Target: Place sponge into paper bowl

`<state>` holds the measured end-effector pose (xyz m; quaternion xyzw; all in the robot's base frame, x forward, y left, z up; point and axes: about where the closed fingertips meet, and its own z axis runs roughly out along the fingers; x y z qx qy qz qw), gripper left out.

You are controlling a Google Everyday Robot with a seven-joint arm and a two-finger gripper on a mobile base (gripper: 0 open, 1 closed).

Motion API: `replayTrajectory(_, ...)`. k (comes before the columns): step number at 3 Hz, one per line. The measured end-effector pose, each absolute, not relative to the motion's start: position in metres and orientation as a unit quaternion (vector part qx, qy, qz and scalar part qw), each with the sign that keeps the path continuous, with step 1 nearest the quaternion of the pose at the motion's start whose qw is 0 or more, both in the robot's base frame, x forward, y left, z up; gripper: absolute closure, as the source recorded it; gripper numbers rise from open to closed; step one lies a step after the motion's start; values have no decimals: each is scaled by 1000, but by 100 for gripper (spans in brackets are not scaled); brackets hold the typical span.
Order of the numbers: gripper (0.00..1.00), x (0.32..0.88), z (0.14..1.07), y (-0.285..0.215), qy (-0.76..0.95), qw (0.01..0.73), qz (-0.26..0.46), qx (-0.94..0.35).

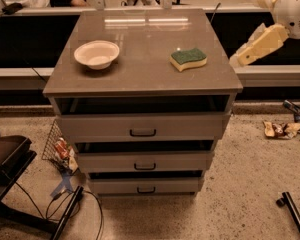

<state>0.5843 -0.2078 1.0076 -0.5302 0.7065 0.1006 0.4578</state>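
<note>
The sponge, yellow with a dark green top, lies flat on the right half of the grey cabinet top. The white paper bowl stands upright on the left half, with nothing in it. My cream-coloured arm reaches in from the upper right, beyond the cabinet's right edge. My gripper is at the arm's lower end, beside the cabinet's right edge, to the right of the sponge and apart from it.
The cabinet has three drawers pulled slightly open below its top. A counter with a dark recess runs behind. Litter lies on the floor at right, a wire basket and cables at left, and a dark chair base at far left.
</note>
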Motion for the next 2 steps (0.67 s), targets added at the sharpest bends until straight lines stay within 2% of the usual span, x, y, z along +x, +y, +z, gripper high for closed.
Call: replayTrajectory(2, 0, 590, 1008, -203, 702, 467, 117, -524)
